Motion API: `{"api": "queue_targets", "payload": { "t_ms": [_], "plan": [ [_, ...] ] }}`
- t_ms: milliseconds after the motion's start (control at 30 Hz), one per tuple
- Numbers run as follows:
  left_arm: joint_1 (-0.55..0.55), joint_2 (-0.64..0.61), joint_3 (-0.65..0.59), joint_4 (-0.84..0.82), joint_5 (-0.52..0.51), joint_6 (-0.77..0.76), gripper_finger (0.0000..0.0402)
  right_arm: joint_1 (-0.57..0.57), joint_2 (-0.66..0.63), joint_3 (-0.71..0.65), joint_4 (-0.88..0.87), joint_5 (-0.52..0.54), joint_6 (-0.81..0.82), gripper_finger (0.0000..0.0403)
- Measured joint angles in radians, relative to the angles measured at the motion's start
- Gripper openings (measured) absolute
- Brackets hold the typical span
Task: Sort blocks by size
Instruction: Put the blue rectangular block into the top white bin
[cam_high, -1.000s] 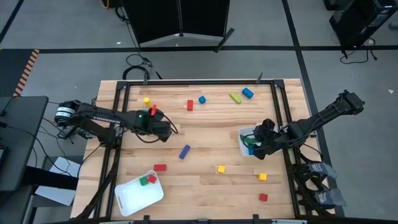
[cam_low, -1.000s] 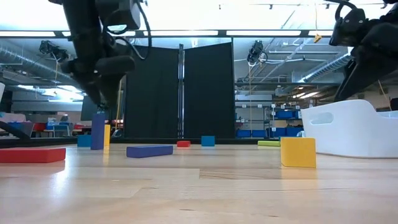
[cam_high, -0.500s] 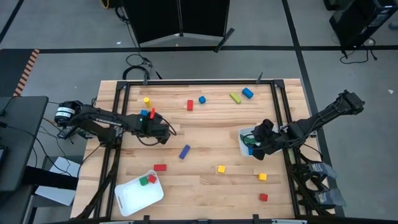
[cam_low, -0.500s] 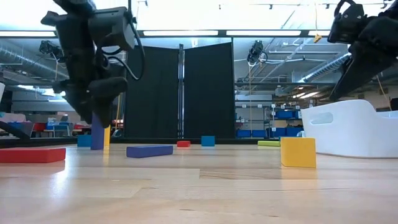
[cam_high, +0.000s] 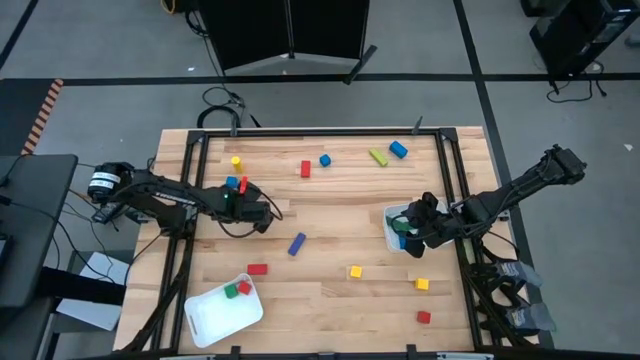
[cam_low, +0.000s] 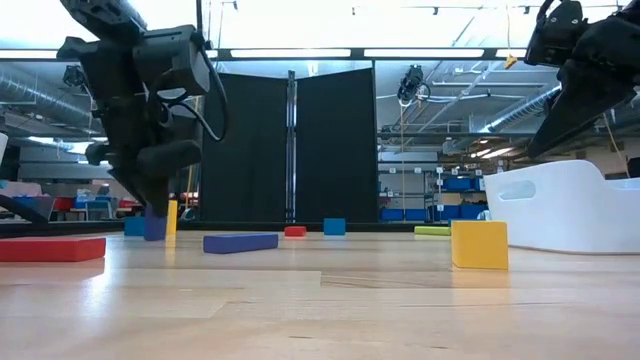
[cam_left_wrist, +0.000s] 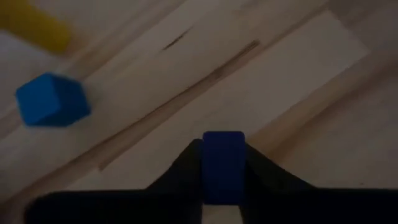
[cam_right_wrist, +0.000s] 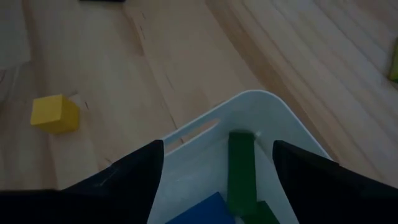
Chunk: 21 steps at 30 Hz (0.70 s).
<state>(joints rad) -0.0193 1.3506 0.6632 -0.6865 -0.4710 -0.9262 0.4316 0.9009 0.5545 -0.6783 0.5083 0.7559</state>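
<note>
The left gripper is clenched on a dark blue bar block at the left side of the light wooden table, beside a small blue cube and a yellow cylinder. The right gripper hangs with jaws spread over the white plastic tray, which holds a green bar

My table was plain wood planks, with two white trays, one at the near-left corner, another by the right edge.
</note>
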Motion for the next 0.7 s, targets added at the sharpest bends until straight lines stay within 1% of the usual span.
{"api": "queue_targets", "payload": {
  "t_ms": [33, 133, 233, 333, 400, 467, 533, 600, 700],
  "plan": [
    [0.0, 0.0, 0.0, 0.019, 0.0, 0.023, 0.0057, 0.0, 0.0, 0.0, 0.003, 0.0, 0.0, 0.031],
    [0.0, 0.0, 0.022, 0.094, 0.0, 0.125, 0.0061, 0.0, 0.0, 0.005, 0.014, 0.0, -0.002, 0.0306],
    [0.0, 0.0, 0.073, 0.233, -0.025, 0.235, 0.0061, 0.0, 0.0, 0.039, 0.039, 0.0, -0.051, 0.0301],
    [-0.002, 0.0, 0.104, 0.502, -0.026, 0.388, 0.0061, 0.001, 0.0, 0.092, 0.101, 0.0, -0.159, 0.0296],
    [-0.003, 0.021, 0.112, 0.732, 0.011, 0.484, 0.0061, 0.001, 0.0, 0.139, 0.162, 0.0, -0.259, 0.0293],
    [-0.003, 0.074, 0.121, 0.92, 0.076, 0.544, 0.0061, 0.001, -0.002, 0.194, 0.208, 0.0, -0.368, 0.0291],
    [-0.003, 0.165, 0.151, 1.041, 0.127, 0.572, 0.0061, 0.001, -0.004, 0.252, 0.271, 0.0, -0.476, 0.0289],
    [-0.003, 0.273, 0.205, 1.13, 0.186, 0.589, 0.0061, 0.004, -0.006, 0.301, 0.334, 0.0, -0.584, 0.0288],
    [-0.003, 0.443, 0.344, 1.217, 0.284, 0.62, 0.0061, 0.01, -0.006, 0.355, 0.425, 0.0, -0.722, 0.0288]
  ]
}}
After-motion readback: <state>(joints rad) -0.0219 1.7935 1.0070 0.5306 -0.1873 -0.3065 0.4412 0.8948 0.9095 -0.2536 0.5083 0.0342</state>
